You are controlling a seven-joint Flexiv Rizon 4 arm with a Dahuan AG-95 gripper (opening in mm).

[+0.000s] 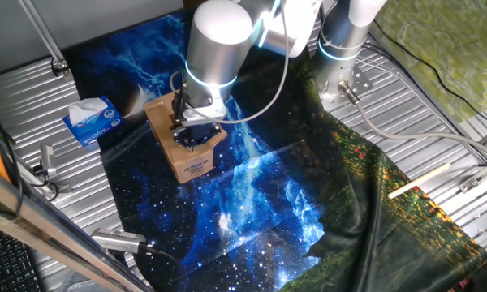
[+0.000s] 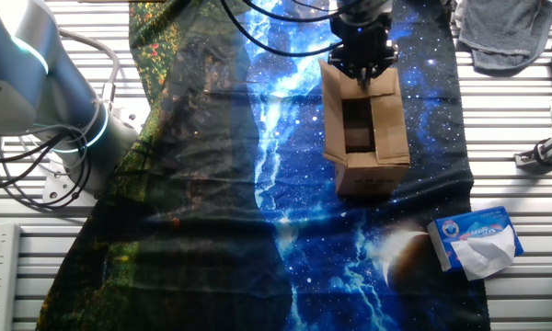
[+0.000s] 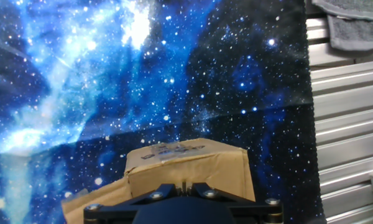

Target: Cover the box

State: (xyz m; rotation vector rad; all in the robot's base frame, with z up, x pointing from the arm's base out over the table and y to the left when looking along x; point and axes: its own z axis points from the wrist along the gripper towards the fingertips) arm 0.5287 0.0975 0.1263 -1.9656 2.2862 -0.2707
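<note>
Gripper: your gripper [image 3: 185, 202] sits at the bottom edge of the hand view, only its dark base showing; in the other fixed view [image 2: 362, 66] it hangs over the far end of the box top. The jaws are closed.
Box: your box [image 2: 363, 129] stands upper right of centre in the other fixed view, its top open in the middle so you see inside; in one fixed view [image 1: 184, 146] it is left of centre with dark blue print facing the camera.
Cloth: you have a star-print cloth [image 2: 285, 211] under the box, covering the middle of the table [image 2: 534, 198].
Tissue box: a blue and white tissue box [image 2: 476, 241] lies lower right, near the box but apart from it.
Towel: a grey towel [image 2: 501, 32] lies at the upper right corner.
</note>
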